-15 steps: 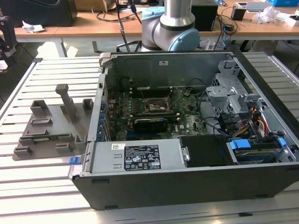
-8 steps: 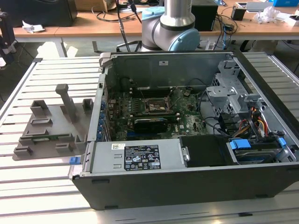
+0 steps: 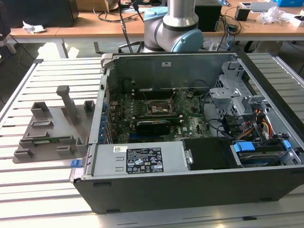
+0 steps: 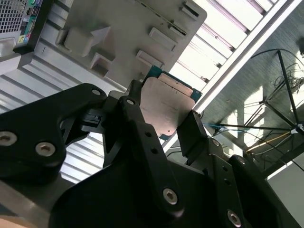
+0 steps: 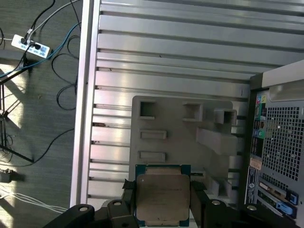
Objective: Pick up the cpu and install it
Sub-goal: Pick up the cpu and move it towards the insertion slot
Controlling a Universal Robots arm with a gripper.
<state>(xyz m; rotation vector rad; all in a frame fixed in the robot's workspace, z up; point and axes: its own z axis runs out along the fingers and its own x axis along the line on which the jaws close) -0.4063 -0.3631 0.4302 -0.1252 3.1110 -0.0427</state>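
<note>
Slatted table (image 5: 166,71) beneath us. Gripper (image 5: 162,190) pinches the cpu (image 5: 163,197) by two edges. It's a thin hold, and we fear slipping or tilting.

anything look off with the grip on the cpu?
Nothing stands out. In the first wrist view the cpu sits square in the gripper, its edges parallel to the fingers, not tilted, over the grey fixture tray on the slatted table.

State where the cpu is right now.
In both wrist views the cpu is clamped in the gripper, held above the grey fixture tray.
</note>
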